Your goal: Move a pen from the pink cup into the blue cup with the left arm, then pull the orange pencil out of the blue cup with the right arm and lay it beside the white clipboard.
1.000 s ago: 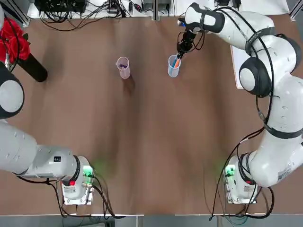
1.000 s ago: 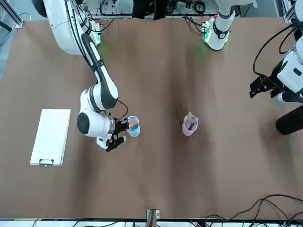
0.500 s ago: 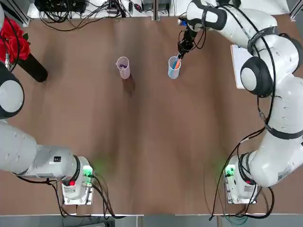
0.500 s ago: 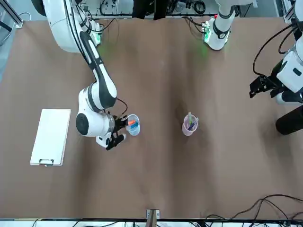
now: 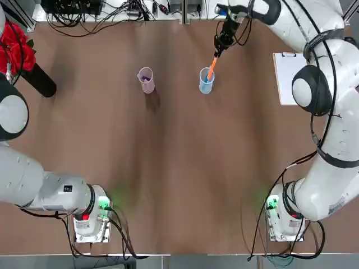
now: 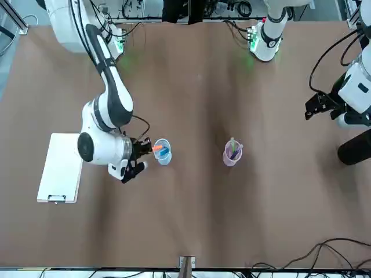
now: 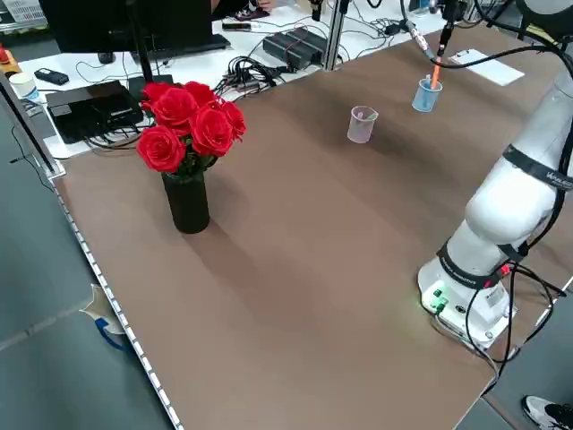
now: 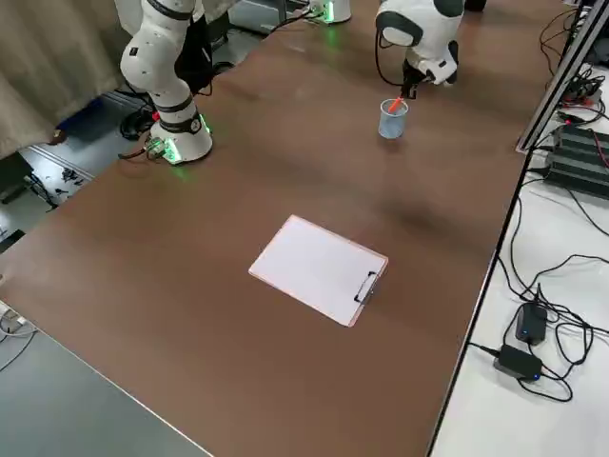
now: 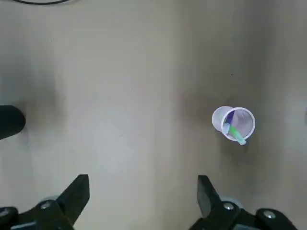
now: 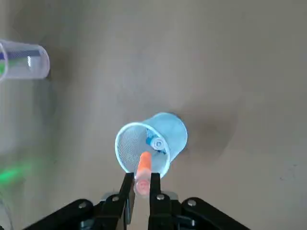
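Right gripper point(image 10: 141, 179) clenched on the orange pencil point(image 10: 144, 167), its far end at the mouth of the blue cup point(image 10: 175, 132). Light-blue pen point(image 10: 157, 143) inside that cup. Pink cup point(image 5: 146, 80) upright on the counter point(image 5: 168, 168), other pens in it. White clipboard point(image 8: 319, 269) lying flat. Left gripper point(image 9: 144, 191) parked above the counter near the black vase point(image 7: 186, 202), jaws spread, nothing held.

Right jaws point(image 10: 142, 184) clamped | left jaws point(image 9: 144, 189) wide open, arm parked
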Robot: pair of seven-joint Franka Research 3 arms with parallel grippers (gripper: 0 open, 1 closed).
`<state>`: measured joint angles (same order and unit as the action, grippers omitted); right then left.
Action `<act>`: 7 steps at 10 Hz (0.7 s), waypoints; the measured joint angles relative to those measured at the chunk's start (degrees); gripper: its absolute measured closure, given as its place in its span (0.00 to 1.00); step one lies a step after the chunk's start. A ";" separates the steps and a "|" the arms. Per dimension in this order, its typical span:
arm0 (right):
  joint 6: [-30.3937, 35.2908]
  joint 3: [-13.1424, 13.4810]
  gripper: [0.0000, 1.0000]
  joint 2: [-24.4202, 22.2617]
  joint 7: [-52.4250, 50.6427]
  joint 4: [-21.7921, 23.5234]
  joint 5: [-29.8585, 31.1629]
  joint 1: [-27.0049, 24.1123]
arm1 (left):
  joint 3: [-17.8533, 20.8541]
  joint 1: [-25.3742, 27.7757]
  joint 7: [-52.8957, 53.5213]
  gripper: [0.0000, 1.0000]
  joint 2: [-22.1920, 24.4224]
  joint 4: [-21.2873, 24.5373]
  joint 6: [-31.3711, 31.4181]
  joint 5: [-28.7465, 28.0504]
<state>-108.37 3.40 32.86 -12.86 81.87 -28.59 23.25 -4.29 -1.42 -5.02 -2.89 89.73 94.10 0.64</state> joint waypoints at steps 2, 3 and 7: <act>1.22 1.91 0.83 -2.54 0.00 -3.59 -0.01 -1.43 | -0.01 -0.01 0.00 0.01 0.00 0.00 0.00 0.00; 2.78 2.55 0.83 -4.25 0.00 -4.68 -0.02 -2.58 | -0.03 -0.02 0.00 0.01 0.00 0.00 0.00 0.00; 24.86 12.42 0.83 -9.24 -0.48 -7.46 0.69 -5.05 | -0.09 -0.08 0.00 0.01 0.00 0.00 0.00 0.00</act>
<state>-83.51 15.83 23.62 -13.34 74.40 -27.90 18.20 -4.38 -1.50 -5.02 -2.89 89.73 94.10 0.64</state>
